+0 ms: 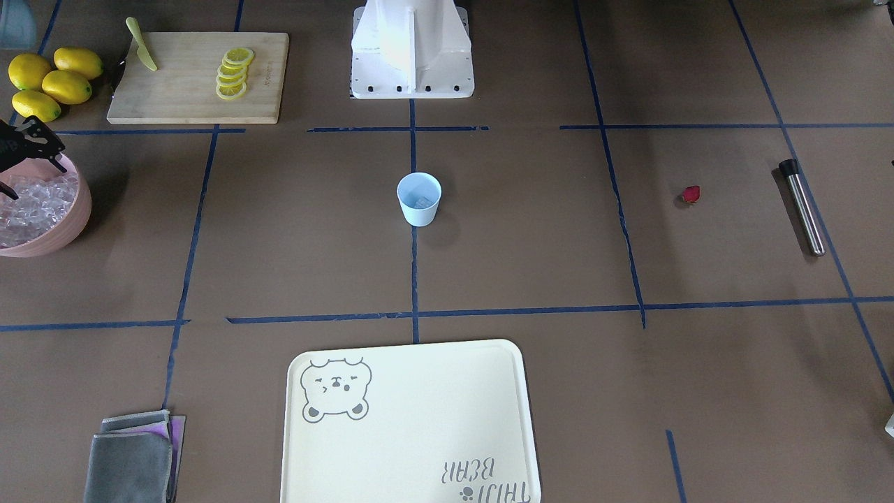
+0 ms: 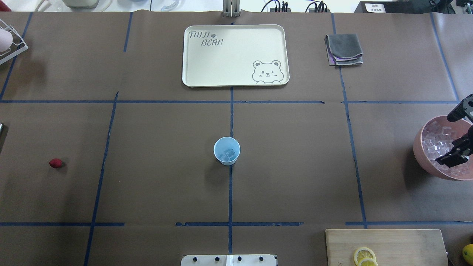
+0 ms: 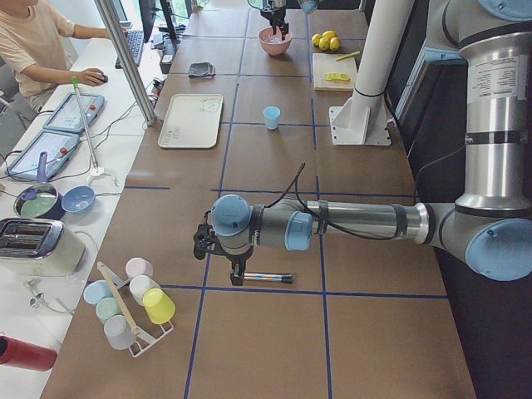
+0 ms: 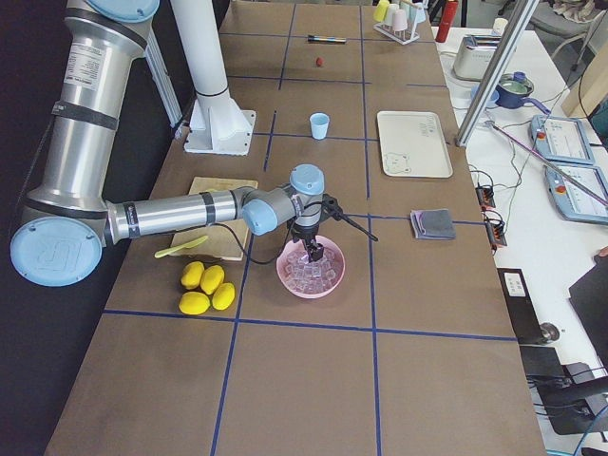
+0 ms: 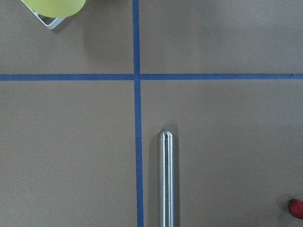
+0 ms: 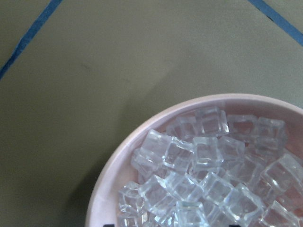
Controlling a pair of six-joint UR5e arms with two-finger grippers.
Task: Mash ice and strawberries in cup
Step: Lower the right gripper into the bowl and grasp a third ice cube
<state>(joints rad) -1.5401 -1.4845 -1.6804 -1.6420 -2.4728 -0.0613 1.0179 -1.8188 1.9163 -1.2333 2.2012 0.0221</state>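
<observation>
Currently | 7 cups (image 2: 227, 150) | 1 strawberry (image 2: 55, 163) | 4 lemons (image 1: 66, 86) | 1 tray (image 2: 207, 70)

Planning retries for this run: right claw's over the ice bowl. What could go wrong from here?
1. The right claw hangs open over packed ice in the pink bowl; the slick cubes could slip out or come up in pairs.
2. The cup stands free and unheld; an off-centre drop might tip it.
3. The steel rod lies flat on the table and may roll when gripped.
</observation>
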